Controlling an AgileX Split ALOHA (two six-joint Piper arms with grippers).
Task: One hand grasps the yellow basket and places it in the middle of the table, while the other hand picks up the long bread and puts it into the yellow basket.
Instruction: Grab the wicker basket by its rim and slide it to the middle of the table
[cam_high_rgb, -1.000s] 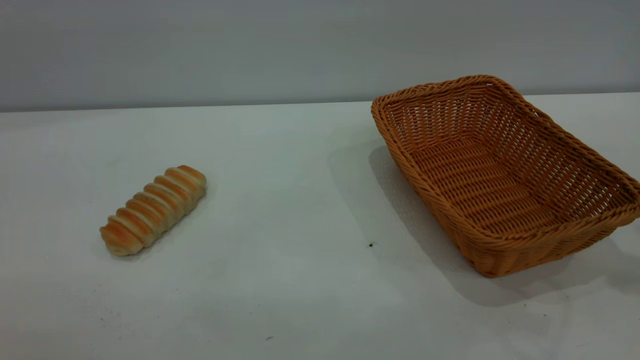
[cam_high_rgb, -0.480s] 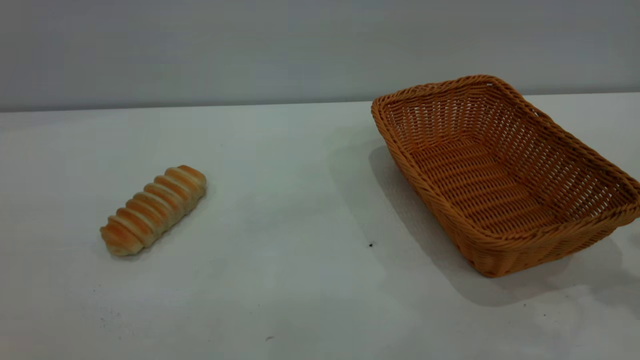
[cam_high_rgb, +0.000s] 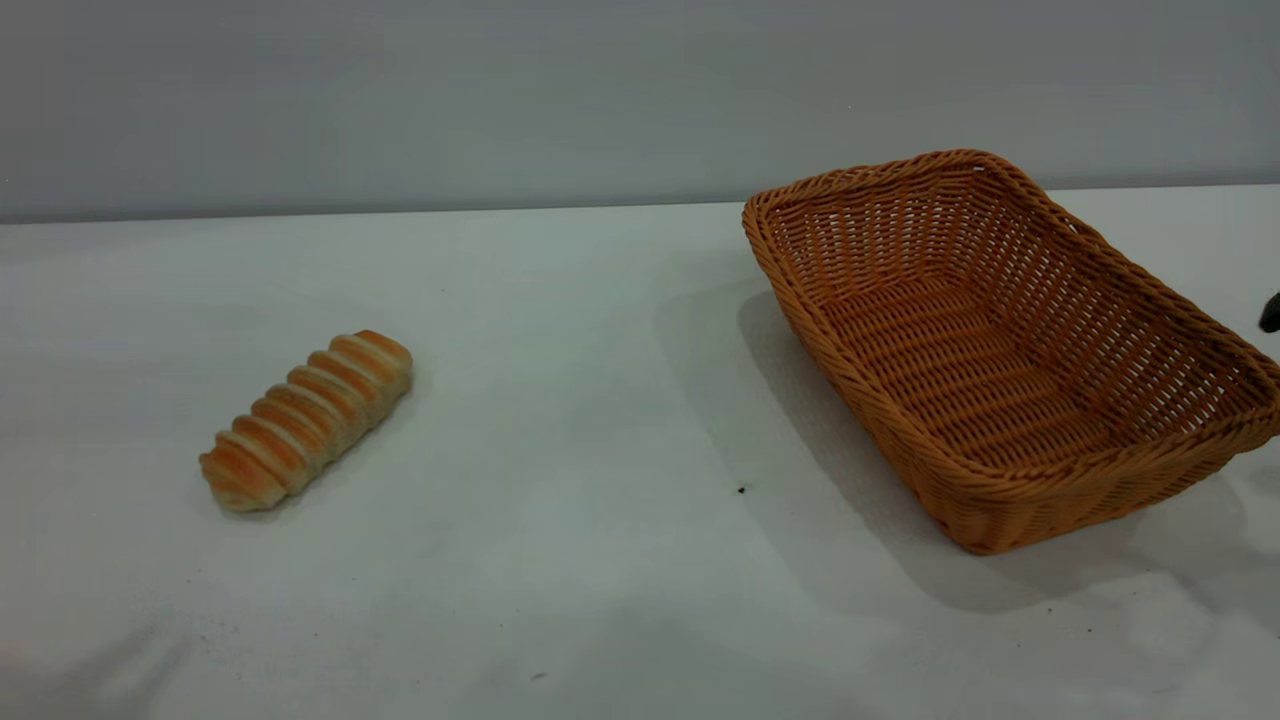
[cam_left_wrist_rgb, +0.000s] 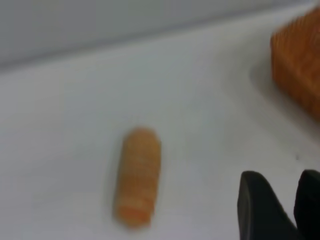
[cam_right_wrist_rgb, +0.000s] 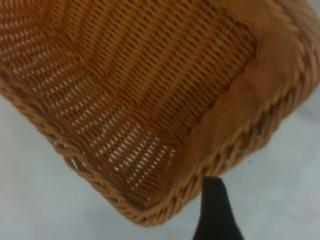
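The long bread (cam_high_rgb: 305, 420) lies on the white table (cam_high_rgb: 600, 400) at the left, ridged and golden-brown. The yellow basket (cam_high_rgb: 1000, 340), empty orange-tan wicker, stands at the right. In the left wrist view the long bread (cam_left_wrist_rgb: 137, 175) lies some way ahead of my left gripper (cam_left_wrist_rgb: 285, 187), which hovers open with nothing between its fingers; a corner of the basket (cam_left_wrist_rgb: 300, 65) shows farther off. My right gripper (cam_right_wrist_rgb: 213, 210) hangs just outside the basket's near rim (cam_right_wrist_rgb: 235, 145). Only a dark tip of the right gripper (cam_high_rgb: 1271, 312) shows at the exterior view's right edge.
A grey wall (cam_high_rgb: 500, 100) runs behind the table's far edge. A tiny dark speck (cam_high_rgb: 741, 489) lies on the table between the bread and the basket.
A dark tip of the right gripper has come into the exterior view at its right edge. A shadow has grown at the lower left. Bread and basket have not moved.
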